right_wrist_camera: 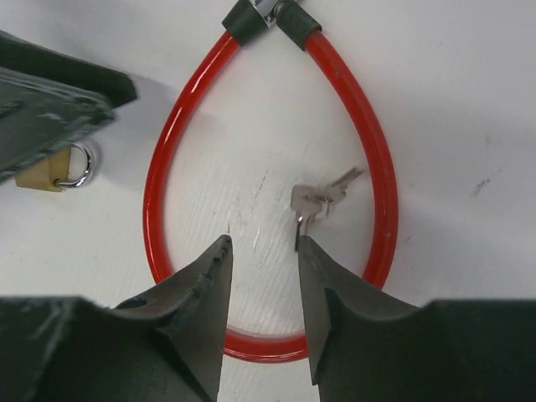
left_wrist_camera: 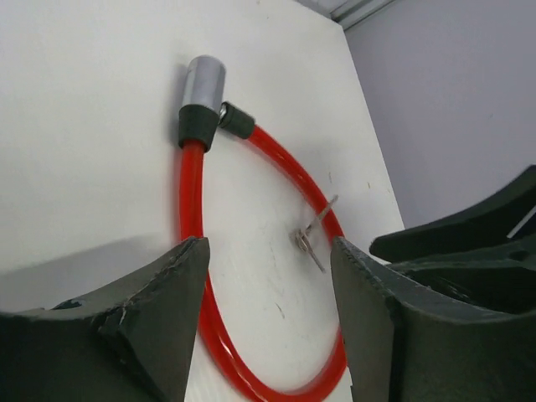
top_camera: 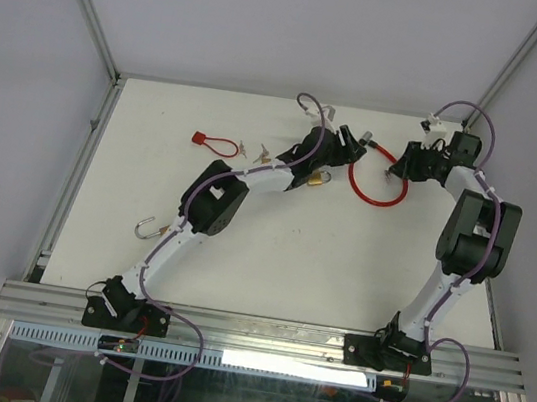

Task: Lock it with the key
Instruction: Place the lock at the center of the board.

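Left pincer point(left_wrist_camera: 268, 251), right pincer point(right_wrist_camera: 263, 243) apart, keys point(right_wrist_camera: 316, 201) inside cable lock point(right_wrist_camera: 381, 167), right wrist shows padlock point(right_wrist_camera: 50, 174)

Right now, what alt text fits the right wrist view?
A red plastic-coated cable lock lies looped on the white table, with small silver keys inside the loop. The dark fingers of the right gripper stand apart near the keys; a small brass padlock sits at left.

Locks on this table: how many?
4: a big red cable lock right of centre, a brass padlock beside the left arm, a small red cable lock farther left, and a long-shackled padlock at front left. The arms may hide more.
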Action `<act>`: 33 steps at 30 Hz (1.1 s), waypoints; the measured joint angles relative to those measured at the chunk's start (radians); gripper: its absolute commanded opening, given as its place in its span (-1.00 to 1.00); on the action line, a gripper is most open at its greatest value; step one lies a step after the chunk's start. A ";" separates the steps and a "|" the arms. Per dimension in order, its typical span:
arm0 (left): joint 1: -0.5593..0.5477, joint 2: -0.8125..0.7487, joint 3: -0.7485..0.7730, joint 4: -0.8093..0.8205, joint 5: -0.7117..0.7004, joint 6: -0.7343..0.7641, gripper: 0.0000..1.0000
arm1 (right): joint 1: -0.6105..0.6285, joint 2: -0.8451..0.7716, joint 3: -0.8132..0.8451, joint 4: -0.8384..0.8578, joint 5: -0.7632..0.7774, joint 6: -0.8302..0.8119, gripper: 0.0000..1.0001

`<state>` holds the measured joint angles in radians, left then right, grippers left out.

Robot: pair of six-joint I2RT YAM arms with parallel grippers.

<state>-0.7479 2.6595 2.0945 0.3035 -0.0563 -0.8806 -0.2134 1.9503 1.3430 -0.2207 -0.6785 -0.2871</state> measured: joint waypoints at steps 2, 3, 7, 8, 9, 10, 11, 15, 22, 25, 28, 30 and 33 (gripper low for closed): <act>-0.003 -0.069 -0.053 0.000 -0.009 0.069 0.24 | 0.000 -0.006 0.000 -0.010 0.023 0.001 -0.10; -0.005 -0.105 -0.080 0.002 -0.016 0.100 0.25 | -0.001 -0.013 -0.001 -0.015 0.034 0.000 -0.09; -0.023 -0.320 -0.273 0.067 -0.027 0.263 0.29 | -0.001 -0.095 -0.016 -0.061 0.028 -0.029 -0.09; -0.027 -0.375 -0.329 0.085 -0.030 0.301 0.29 | -0.001 -0.127 -0.019 -0.080 0.013 -0.039 -0.09; -0.035 -0.448 -0.406 0.119 -0.032 0.351 0.29 | -0.001 -0.167 -0.019 -0.105 -0.011 -0.051 -0.10; -0.042 -0.523 -0.486 0.150 -0.033 0.401 0.29 | -0.001 -0.201 -0.019 -0.123 -0.034 -0.062 -0.10; -0.049 -0.583 -0.550 0.172 -0.034 0.435 0.30 | 0.001 -0.242 -0.019 -0.150 -0.066 -0.076 -0.10; -0.070 -0.851 -0.836 0.221 -0.034 0.567 0.31 | 0.039 -0.414 -0.019 -0.280 -0.192 -0.130 -0.09; -0.068 -1.217 -1.106 -0.093 -0.038 0.564 0.31 | 0.282 -0.623 -0.117 -0.369 -0.349 -0.099 -0.06; -0.069 -1.349 -1.125 -0.299 -0.047 0.523 0.34 | 0.325 -0.671 -0.201 -0.383 -0.385 -0.085 -0.06; -0.069 -1.450 -1.144 -0.457 -0.093 0.465 0.53 | 0.319 -0.664 -0.236 -0.379 -0.389 -0.076 -0.07; -0.069 -1.517 -1.204 -0.513 -0.134 0.415 0.67 | 0.318 -0.658 -0.257 -0.377 -0.393 -0.072 -0.06; -0.068 -1.638 -1.384 -0.562 -0.188 0.285 0.78 | 0.318 -0.642 -0.266 -0.376 -0.392 -0.070 -0.06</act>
<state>-0.8162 1.0214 0.7101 -0.2584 -0.2447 -0.5957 0.1047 1.3079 1.0767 -0.5964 -1.0706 -0.3569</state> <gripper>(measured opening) 0.844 0.468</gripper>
